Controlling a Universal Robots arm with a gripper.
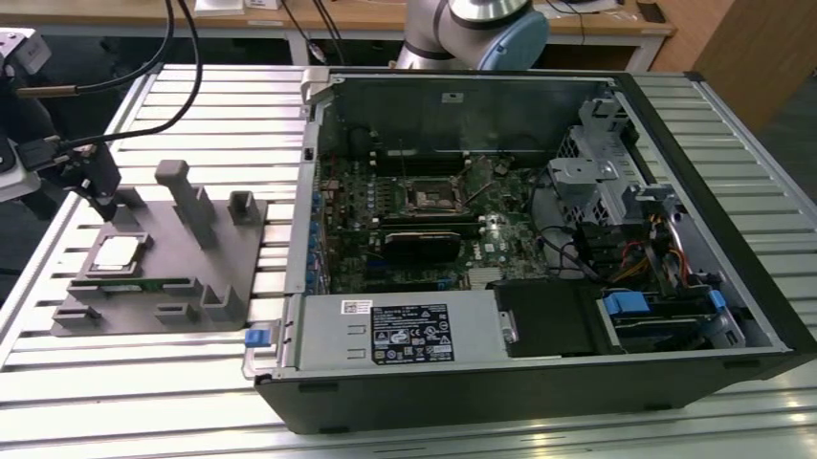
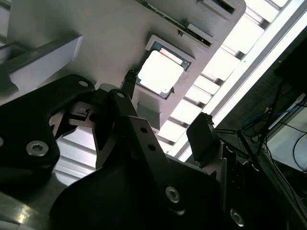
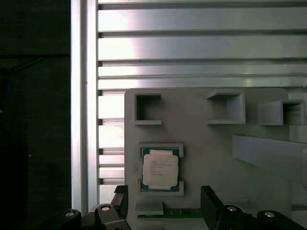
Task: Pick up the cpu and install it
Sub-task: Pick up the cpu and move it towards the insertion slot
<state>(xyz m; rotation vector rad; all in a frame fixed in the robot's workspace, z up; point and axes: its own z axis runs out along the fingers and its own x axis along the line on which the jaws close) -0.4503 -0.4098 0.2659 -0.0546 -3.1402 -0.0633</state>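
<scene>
cpu (image 3: pixel 160 170) seated flat in its recess on grey tray (image 1: pixel 164 263), tray on slatted worktop (image 1: pixel 128 382), toward exterior view's left of open computer case (image 1: pixel 511 239), fingers (image 3: pixel 209 203) spread wide, holding nothing, straddling cpu from above.

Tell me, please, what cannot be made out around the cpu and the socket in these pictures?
cpu underside: hidden in both wrist views; it lies face up in the grey tray.
Socket, open or closed: too small in the exterior view.
Green strip: partly covered by the open gripper in the first wrist view.
</scene>
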